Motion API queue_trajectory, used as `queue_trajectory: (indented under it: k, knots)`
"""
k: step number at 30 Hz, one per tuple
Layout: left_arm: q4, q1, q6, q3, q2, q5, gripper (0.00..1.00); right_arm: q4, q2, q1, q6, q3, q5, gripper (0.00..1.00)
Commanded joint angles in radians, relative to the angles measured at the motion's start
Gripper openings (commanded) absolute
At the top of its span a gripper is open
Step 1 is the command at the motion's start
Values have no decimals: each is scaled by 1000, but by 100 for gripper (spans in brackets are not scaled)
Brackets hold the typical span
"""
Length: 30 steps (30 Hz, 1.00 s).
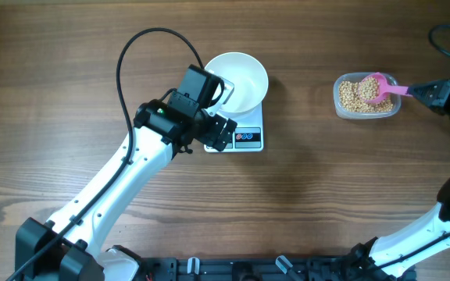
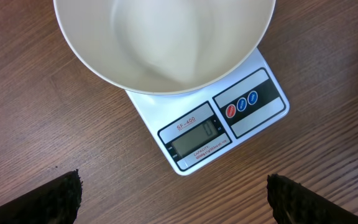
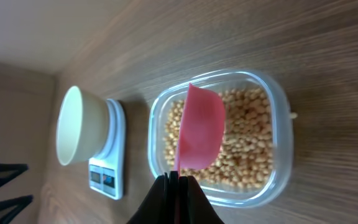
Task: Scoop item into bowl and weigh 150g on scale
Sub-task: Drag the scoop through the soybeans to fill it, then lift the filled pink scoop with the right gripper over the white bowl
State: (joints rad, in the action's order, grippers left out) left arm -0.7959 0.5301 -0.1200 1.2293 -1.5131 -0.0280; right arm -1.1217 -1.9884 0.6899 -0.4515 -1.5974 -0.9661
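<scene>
The left jaws stand wide over the worktop point(image 1: 69, 47), just in front of the scale point(image 1: 248, 139). The left wrist view shows only their two black tips at its lower corners. The bowl point(image 1: 244, 86) sits on the scale, its inside plain and smooth white. Only that view shows the grey display point(image 2: 194, 138) and the red and blue buttons point(image 2: 241, 104) clearly. Well to the right, the clear tub point(image 1: 367, 115) holds the beans point(image 1: 354, 95), a loose tan-yellow heap of small round grains. The pink scoop point(image 1: 387, 87) is held above them, its handle pinched by the right jaws. The right wrist view shows the bowl side-on.
</scene>
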Motion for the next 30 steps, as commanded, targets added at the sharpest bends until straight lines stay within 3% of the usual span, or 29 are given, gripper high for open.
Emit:
queue_trajectory:
  k: [1, 11, 24, 30]
  knots:
    - [3, -6, -7, -2, -11, 8, 100, -17, -16, -2, -27, 4, -115, 4]
    - [3, -6, -8, -2, -10, 8, 100, -26, 80, -107, -17, -20, -128, 4]
    - [3, -6, -8, -2, -11, 8, 100, 198, 145, -455, 166, -60, -290, 4]
    - [3, -6, -8, -2, -11, 8, 100, 247, 145, -581, 167, -60, -198, 4]
